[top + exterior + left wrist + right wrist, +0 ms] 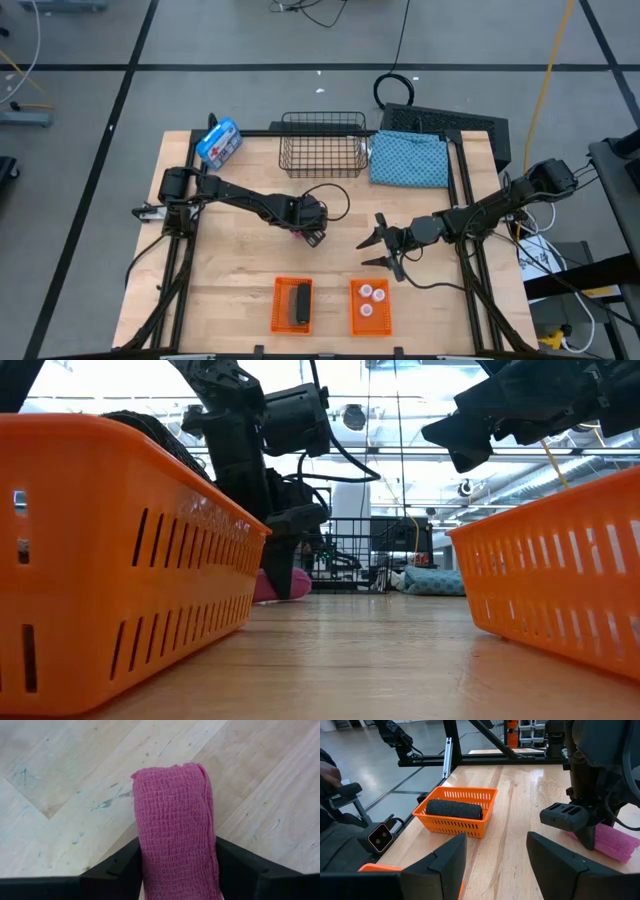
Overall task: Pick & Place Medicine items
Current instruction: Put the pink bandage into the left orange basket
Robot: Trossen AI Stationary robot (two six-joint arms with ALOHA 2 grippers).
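Observation:
The pink piece (172, 830), a roll of gauze, lies on the wood at mid-table under my left gripper (308, 228), whose fingers stand on both of its long sides, shut on it. It also shows low in the low view, the pink piece (270, 585), and in the right wrist view, the pink piece (617, 844). My right gripper (373, 252) hovers open to the right of it, above the table. The black piece (298, 303) lies in the left orange basket (278, 310). Three white bottles (368, 298) stand in the right orange basket (354, 312). The brown piece is out of view. My left gripper pinches the pink piece between its two fingers (122, 867), one on each long side (142, 855). The fingers come from above, pointing down, and lie across the roll. The roll lies flat with its underside on the table (265, 598).
A black wire basket (322, 143) stands at the far edge, with the blue patterned cloth (410, 160) to its right and the blue-and-white package (218, 142) to its left. Bare wood lies between the grippers and the two orange baskets near the front edge.

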